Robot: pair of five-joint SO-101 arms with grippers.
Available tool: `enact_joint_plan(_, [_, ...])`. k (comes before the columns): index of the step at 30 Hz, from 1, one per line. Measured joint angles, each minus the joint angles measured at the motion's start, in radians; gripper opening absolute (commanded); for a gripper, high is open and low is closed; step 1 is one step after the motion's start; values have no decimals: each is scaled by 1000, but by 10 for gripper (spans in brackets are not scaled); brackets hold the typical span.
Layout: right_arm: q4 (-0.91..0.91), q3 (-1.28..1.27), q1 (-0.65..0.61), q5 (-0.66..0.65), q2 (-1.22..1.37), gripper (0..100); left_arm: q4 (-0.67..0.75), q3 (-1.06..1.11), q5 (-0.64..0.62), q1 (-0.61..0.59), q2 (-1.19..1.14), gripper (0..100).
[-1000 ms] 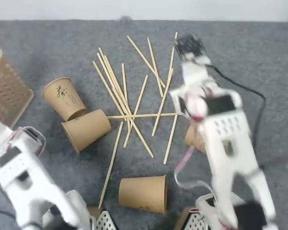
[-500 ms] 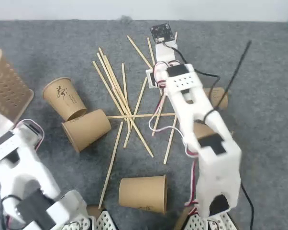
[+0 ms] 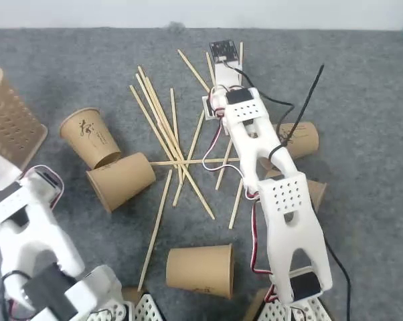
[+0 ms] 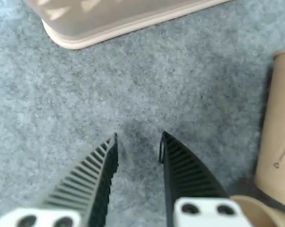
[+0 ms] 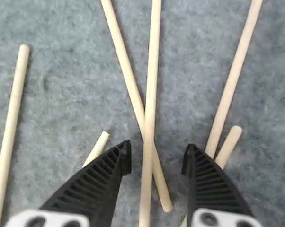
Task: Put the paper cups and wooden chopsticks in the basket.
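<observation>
Open, the right tool (image 5: 156, 147) straddles two crossed chopsticks (image 5: 152, 94), well apart from the basket (image 3: 7, 127). Best to sink straight, pinch both at the crossing, lift level. The left tool (image 4: 138, 139) hangs open beside the basket.

R arm (image 3: 245, 117) now out over chopsticks (image 5: 151, 94)

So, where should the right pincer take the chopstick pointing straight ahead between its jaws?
Take the chopstick midway, from straight above: it lies flat on the carpet. The open right pincer straddles it, but a second chopstick crosses it there, so both may be caught.
</observation>
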State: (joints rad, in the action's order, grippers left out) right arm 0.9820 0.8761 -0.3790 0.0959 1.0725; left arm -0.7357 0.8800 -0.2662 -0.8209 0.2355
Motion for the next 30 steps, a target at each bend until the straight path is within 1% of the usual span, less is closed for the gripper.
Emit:
enact_joint_plan(3, [58,74,5,-3,34,0,0,0,0,0,0,141])
enact_joint_plan(5, [89,121,12,-9,58,28,0,0,0,0,0,141])
enact_joint_plan(6, [104,138,12,-29,66,14,0,0,0,0,0,141])
enact_joint_plan(7, [117,152,12,-57,74,2,0,0,0,0,0,141])
enact_joint_plan(11, [230,193,-17,-166,78,8,0,0,0,0,0,141])
enact_joint_plan(17, [534,287,-161,-330,80,8,0,0,0,0,0,141])
enact_joint_plan(21, [704,316,-269,-381,80,8,0,0,0,0,0,141])
enact_joint_plan(25, [770,321,-331,-419,80,8,0,0,0,0,0,141])
enact_joint_plan(29, [772,321,-338,-423,74,18,0,0,0,0,0,141])
enact_joint_plan(30, [772,321,-336,-423,66,39,0,0,0,0,0,141])
